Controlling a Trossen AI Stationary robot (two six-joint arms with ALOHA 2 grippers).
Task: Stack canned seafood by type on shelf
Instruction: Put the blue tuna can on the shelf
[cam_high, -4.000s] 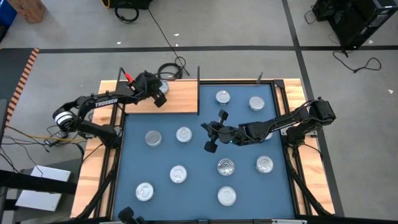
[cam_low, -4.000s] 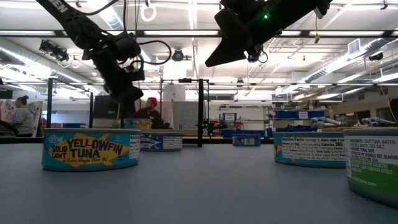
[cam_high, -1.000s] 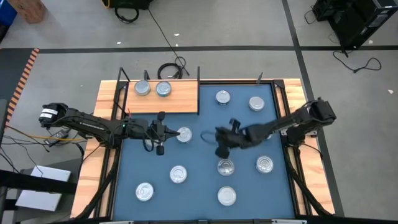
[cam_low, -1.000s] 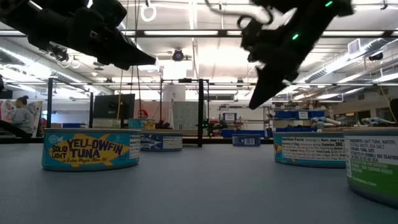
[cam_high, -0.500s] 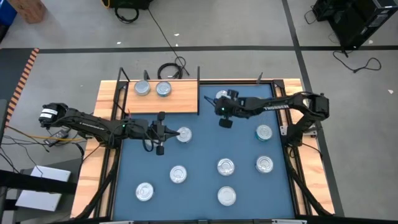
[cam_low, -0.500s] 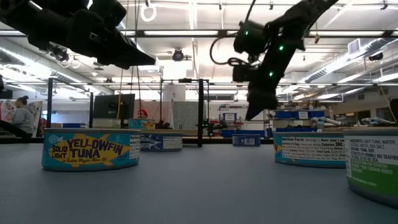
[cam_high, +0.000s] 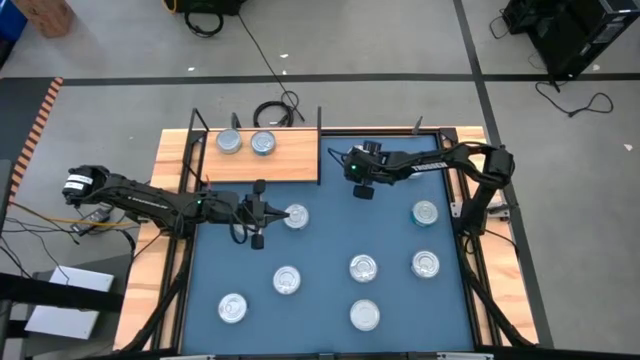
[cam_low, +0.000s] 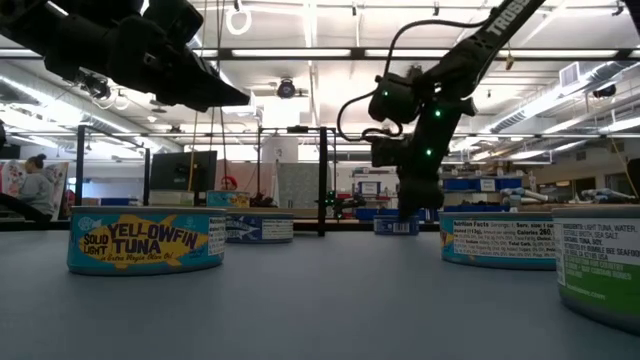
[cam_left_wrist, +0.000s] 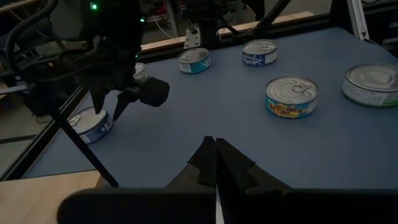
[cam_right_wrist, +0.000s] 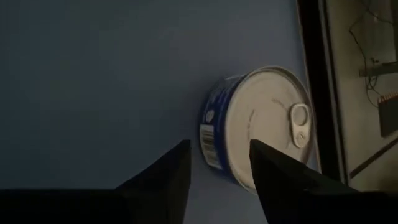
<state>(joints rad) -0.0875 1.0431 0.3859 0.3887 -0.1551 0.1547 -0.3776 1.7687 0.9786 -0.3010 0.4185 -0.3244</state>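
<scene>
Two canned seafood tins (cam_high: 229, 142) (cam_high: 263, 143) stand side by side on the wooden shelf (cam_high: 295, 165) at the mat's far left. Several more tins rest flat on the blue mat (cam_high: 320, 250). My right gripper (cam_right_wrist: 219, 146) is open and slants down over a blue-walled tin with a pull-tab lid (cam_right_wrist: 267, 124) near the far edge, right of the shelf. One finger stands on each side of that tin's near wall, clear of it. In the high view my right gripper (cam_high: 350, 170) hides that tin. My left gripper (cam_left_wrist: 216, 158) is shut, hovering beside a tin (cam_high: 296, 215).
A thin black shelf post (cam_high: 319, 125) rises just left of my right gripper. A yellowfin tuna tin (cam_low: 146, 240) and other tins (cam_low: 498, 240) stand near the low camera. The mat's black frame (cam_right_wrist: 314, 93) runs close behind the blue-walled tin.
My right gripper has swung from the middle of the mat toward the far edge and the shelf's right end. It has sunk a lot and rolled about its own pointing line. It now hangs over the far tin. My left arm has swung from over the shelf toward the mat's middle.
</scene>
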